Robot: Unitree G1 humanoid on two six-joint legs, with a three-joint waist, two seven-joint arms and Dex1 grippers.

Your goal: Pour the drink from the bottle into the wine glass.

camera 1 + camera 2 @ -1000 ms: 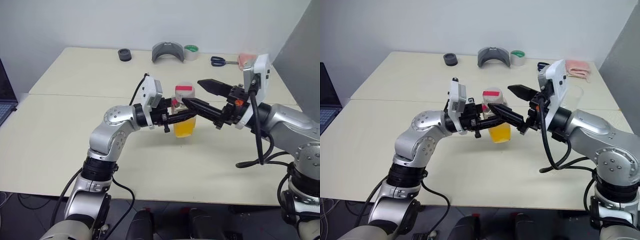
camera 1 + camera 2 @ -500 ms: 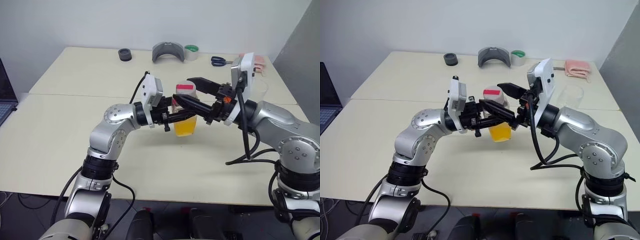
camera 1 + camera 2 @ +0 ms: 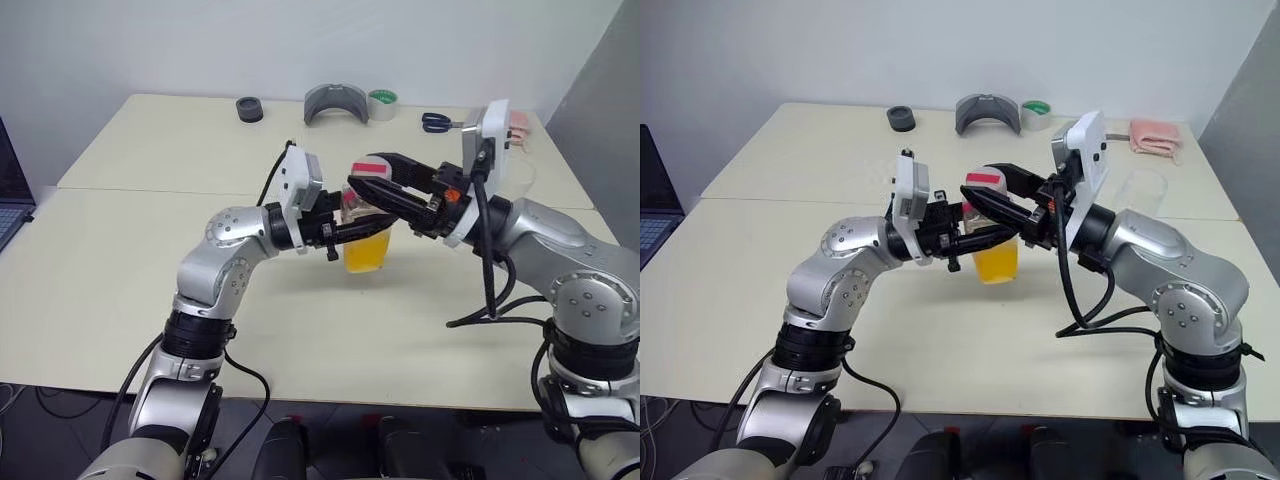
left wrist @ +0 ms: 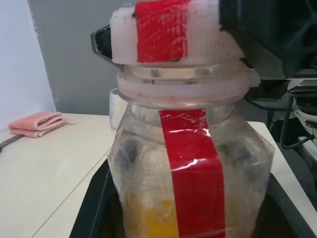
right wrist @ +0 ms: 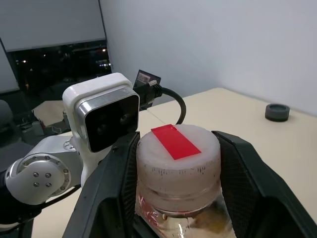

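A small clear bottle (image 3: 365, 248) with orange-yellow drink in its lower half is held upright above the table. My left gripper (image 3: 360, 228) is shut on its body from the left. Its cap (image 5: 177, 153) is white with a red strip, and a red strip also runs down the bottle's (image 4: 190, 173) front. My right gripper (image 5: 176, 141) reaches in from the right, its two black fingers (image 5: 116, 173) pressed against either side of the cap. The wine glass (image 3: 1143, 187) stands on the table at the right, behind my right arm.
Along the table's far edge lie a black round piece (image 3: 249, 109), a grey curved object (image 3: 337, 102), a green tape roll (image 3: 382, 104), scissors (image 3: 436, 122) and a pink cloth (image 3: 1155, 135). A laptop (image 3: 10, 205) sits at the left edge.
My right gripper's fingers stood wide apart beside the bottle's top; they have closed in around the cap as the wrist turned. The left gripper and bottle stayed put.
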